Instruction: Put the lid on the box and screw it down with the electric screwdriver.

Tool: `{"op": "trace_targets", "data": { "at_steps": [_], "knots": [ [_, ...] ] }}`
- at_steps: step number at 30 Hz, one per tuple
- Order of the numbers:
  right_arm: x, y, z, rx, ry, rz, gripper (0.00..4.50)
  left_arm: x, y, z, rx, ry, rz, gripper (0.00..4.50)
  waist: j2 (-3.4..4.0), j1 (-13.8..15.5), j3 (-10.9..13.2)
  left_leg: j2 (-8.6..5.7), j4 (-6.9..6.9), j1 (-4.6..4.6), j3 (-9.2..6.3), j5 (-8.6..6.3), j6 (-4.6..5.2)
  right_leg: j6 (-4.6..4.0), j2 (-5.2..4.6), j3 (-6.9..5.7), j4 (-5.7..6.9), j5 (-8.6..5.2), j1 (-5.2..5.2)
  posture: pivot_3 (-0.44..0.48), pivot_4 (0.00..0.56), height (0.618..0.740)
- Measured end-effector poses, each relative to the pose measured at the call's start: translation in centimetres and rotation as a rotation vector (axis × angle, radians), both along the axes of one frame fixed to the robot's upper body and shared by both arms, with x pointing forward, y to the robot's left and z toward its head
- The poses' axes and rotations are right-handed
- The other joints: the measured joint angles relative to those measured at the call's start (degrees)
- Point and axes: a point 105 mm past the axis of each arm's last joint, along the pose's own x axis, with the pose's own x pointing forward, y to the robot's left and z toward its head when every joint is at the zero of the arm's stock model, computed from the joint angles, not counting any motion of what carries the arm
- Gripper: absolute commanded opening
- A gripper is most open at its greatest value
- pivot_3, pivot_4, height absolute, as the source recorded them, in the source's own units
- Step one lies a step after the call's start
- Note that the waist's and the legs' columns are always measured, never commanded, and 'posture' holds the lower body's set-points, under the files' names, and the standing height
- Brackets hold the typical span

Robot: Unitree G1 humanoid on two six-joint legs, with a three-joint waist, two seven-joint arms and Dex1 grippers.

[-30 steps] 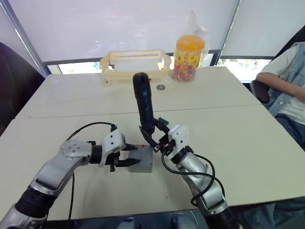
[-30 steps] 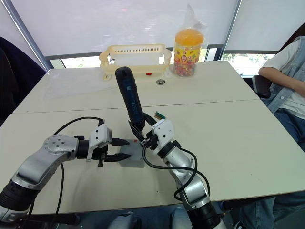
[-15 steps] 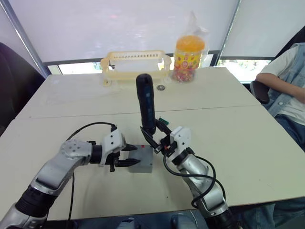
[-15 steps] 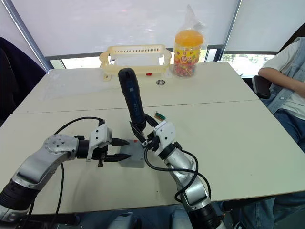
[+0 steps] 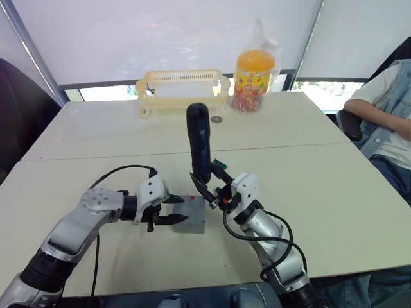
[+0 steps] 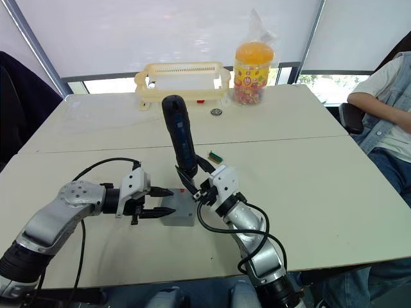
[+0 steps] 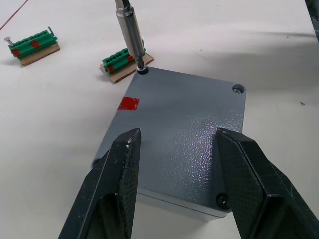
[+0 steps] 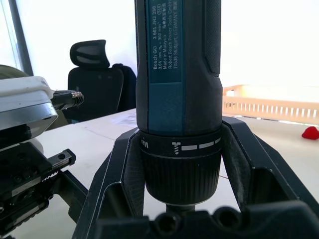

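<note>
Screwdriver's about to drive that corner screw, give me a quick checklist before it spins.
1. Lid seated on the box: ok, it covers the top squarely.
2. Bit of the screwdriver in the corner hole: ok, the tip sits in the hole by the red mark.
3. Right gripper gripping the screwdriver: ok, fingers clamp its collar.
4. Left gripper steadying the box: not ok, its fingers stand spread over the lid, open.
5. Screwdriver upright: not ok, it leans slightly.
6. Screw in that hole: cannot tell, the bit hides it.
</note>
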Motion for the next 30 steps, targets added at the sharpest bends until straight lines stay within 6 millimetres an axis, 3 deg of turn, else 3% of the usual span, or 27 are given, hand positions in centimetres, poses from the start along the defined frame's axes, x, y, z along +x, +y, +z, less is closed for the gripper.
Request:
{"op": "trace_targets", "data": {
  "at_steps": [30],
  "knots": [
    [0.32, -0.2, -0.47, 0.027, 0.066, 0.024, 1.78, -0.08, 0.03, -0.17, 0.013, -0.004, 0.003, 2.41, 0.01, 0.1, -0.5, -0.01, -0.12, -0.03, -0.15, -0.03, -0.03, -0.01, -0.21, -0.12, -0.16, -0.09, 0.04, 0.0, 0.15, 0.74]
  ]
}}
